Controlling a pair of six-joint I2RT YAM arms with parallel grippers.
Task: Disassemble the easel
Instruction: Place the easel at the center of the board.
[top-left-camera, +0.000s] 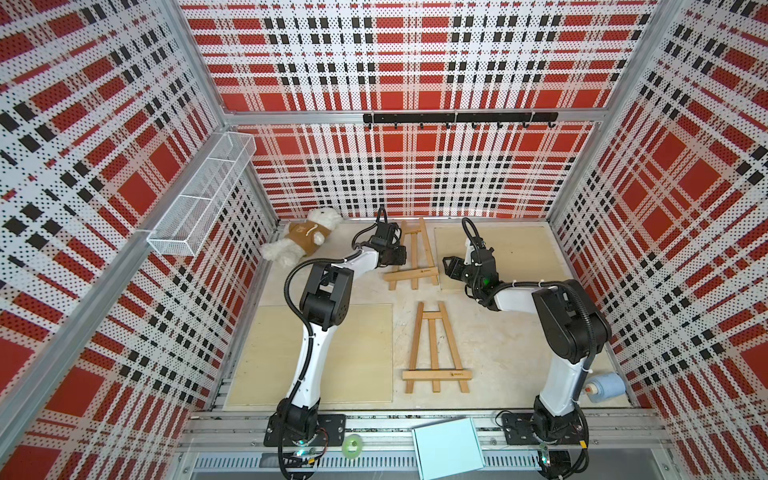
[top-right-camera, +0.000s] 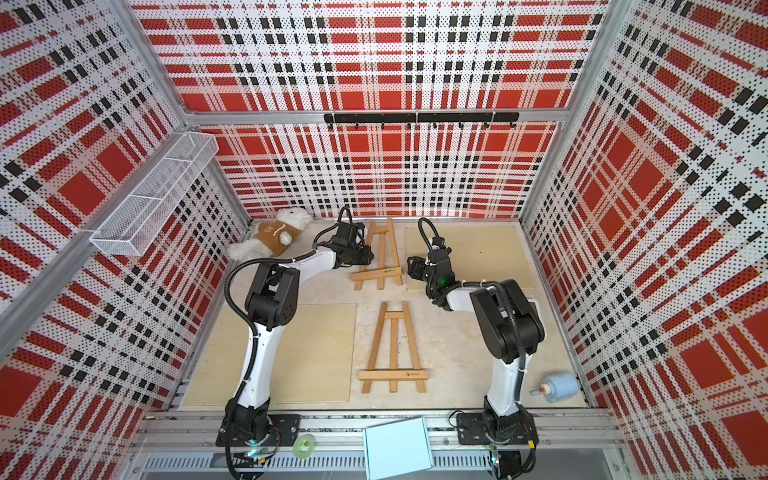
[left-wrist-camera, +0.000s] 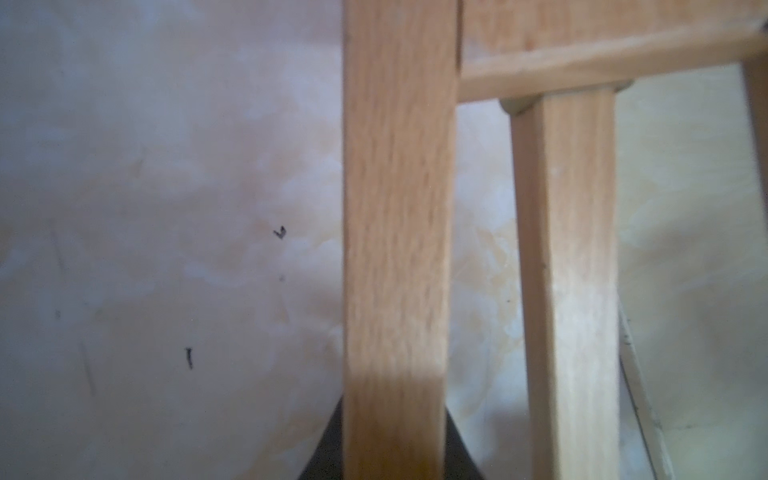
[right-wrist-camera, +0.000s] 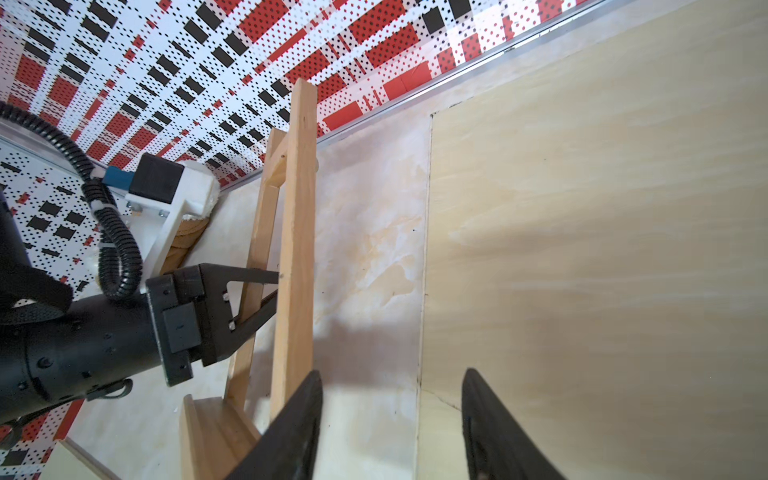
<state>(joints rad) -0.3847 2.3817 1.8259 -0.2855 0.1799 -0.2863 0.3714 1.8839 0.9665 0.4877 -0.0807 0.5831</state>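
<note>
Clamping is seen on the left: the left claw (right-wrist-camera: 275, 285) is closed narrow on the left leg (left-wrist-camera: 395, 249) of the far easel (top-left-camera: 411, 274), with the wood running between its fingers in the left wrist view. The far easel is placed at the back of the table (top-left-camera: 498, 340), top end at the rear wall and ledge toward the robot, so its long axis runs back to front with a slight slant. Whether it is lifted off the table cannot be told. A second easel (top-left-camera: 436, 376) is laid flat nearer the front, well apart from both claws. The right claw (right-wrist-camera: 395, 428) is about half open and nothing is held in it. The far easel lies to its left, with the right leg (right-wrist-camera: 295, 249) just beside the nearest finger, outside the gap. The left arm is judged nearer, being already on the piece. A leftward shift of the right claw, jaws set across the leg, is judged needed before any pulling apart.
</note>
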